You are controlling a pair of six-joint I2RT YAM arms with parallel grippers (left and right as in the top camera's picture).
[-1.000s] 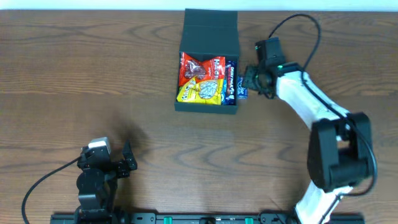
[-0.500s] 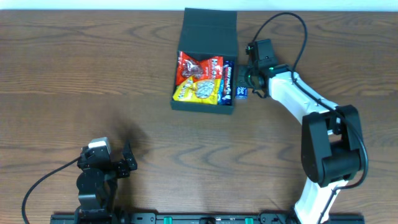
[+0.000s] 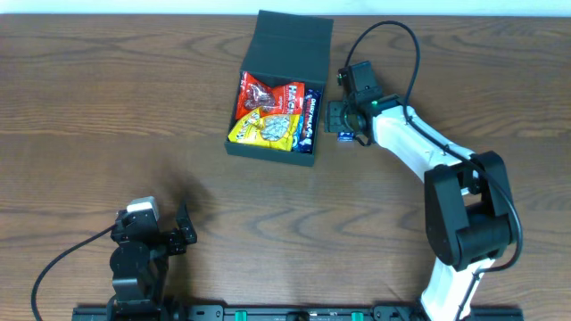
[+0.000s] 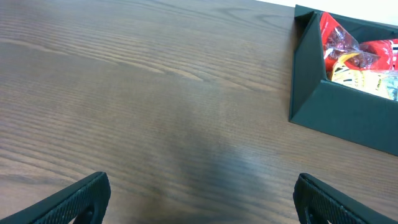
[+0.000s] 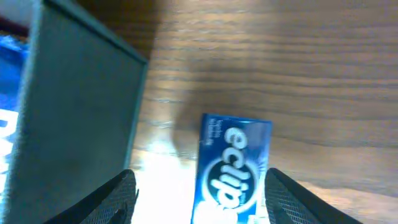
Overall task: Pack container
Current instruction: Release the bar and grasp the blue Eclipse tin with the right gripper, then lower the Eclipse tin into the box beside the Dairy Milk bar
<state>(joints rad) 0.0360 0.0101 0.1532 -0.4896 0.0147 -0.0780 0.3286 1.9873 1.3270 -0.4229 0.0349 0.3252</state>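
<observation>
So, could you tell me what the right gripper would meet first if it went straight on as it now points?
Most likely the blue Eclipse pack, lying on the table between the fingers of the right gripper; the container stands off to the side, though depth is unclear.

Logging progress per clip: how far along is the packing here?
Done: a red packet, a yellow packet and a blue packet lie in the open container. In hand: the right gripper, jaws apart, straddles a blue Eclipse pack lying on the table just outside the container's right wall. Left: getting that pack in and closing the lid. The left gripper sits open, far off.
</observation>
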